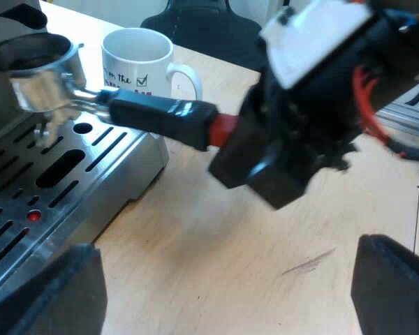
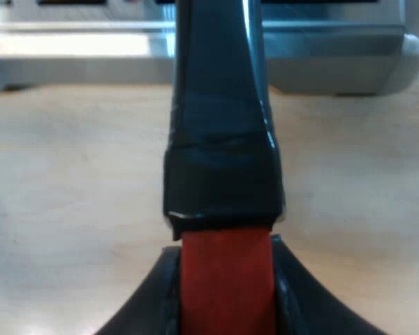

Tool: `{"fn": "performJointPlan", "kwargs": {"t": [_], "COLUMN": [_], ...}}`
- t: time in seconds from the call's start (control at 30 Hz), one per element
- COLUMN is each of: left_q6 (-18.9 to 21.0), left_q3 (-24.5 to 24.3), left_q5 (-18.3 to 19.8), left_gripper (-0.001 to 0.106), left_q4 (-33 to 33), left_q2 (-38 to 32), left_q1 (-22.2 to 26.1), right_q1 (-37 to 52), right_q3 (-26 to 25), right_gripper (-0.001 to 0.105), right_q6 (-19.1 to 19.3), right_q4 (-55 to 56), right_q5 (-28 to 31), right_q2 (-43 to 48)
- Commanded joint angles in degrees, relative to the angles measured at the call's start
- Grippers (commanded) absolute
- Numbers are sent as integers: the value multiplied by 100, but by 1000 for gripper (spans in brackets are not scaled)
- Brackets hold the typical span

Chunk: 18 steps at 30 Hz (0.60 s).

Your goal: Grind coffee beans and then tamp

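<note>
The metal holder [image 1: 38, 77] hangs in the air over the espresso machine's drip tray [image 1: 49, 181], its basket open upward and its inside dark. Its dark handle [image 1: 160, 115] runs out to a red end [image 1: 223, 129], and my right gripper [image 1: 248, 150] is shut on that end. In the right wrist view the handle [image 2: 220, 132] points away toward the machine [image 2: 335, 63], with the red end [image 2: 227, 279] pinched between my right fingers [image 2: 297, 293]. My left gripper [image 1: 223, 293] stands open above the wooden table, some way short of the handle, with nothing between its fingers.
A white mug [image 1: 140, 63] with printed text stands on the table just beyond the holder's handle, beside the machine. The wooden tabletop [image 1: 216, 237] lies bare under my left gripper. A dark chair [image 1: 202, 28] stands past the table's edge.
</note>
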<state>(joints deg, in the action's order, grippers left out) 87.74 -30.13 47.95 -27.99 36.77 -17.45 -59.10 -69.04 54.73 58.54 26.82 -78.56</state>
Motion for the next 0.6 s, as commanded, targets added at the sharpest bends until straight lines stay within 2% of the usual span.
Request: {"fn": "performJointPlan", "kwargs": {"t": [0.03,0.2,0.6], "left_q6": [-17,-17,74], "left_q3": [-5,-5,-5], "left_q5": [35,35,-49], "left_gripper": [73,73,73], "left_q4": [-3,-1,-142], "left_q2": [-2,-2,-83], "left_q1": [-15,-15,-15], "right_q1": [-74,-282,-860], "right_q3": [98,464,883], "right_gripper": [0,0,0], "right_q6": [9,30,75], "right_q4": [-74,-78,-78], "right_q5": [316,346,611], "right_q2": [318,778,1546]}}
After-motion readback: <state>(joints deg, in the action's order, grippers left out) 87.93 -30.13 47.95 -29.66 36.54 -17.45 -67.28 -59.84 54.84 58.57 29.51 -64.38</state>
